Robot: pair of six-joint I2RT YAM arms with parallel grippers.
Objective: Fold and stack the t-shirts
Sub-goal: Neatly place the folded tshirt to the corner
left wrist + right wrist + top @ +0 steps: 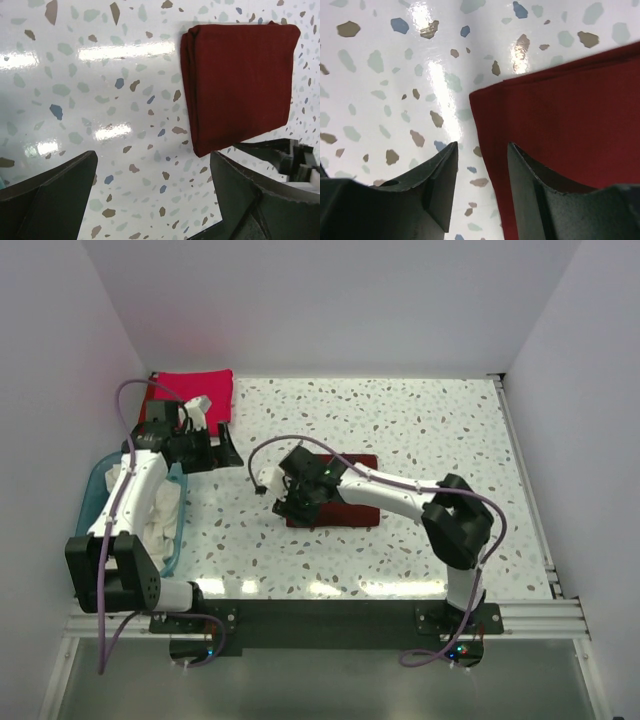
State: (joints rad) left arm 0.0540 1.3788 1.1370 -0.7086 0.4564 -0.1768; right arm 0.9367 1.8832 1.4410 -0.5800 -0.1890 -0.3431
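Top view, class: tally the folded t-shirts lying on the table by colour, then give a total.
Dark maroon t-shirts: 2
Crimson-red t-shirt: 1
Total: 3
The white cloth heaped in the blue tub is left out, as its pieces cannot be told apart.

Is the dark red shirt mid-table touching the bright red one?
Apart. The top view shows bare speckled table between the dark red shirt mid-table and the bright red shirt.

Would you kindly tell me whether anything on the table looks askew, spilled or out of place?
Nothing stands out. One maroon t-shirt lies neatly folded mid-table, the crimson t-shirt sits folded in the far left corner, and the white shirts are in the blue tub.
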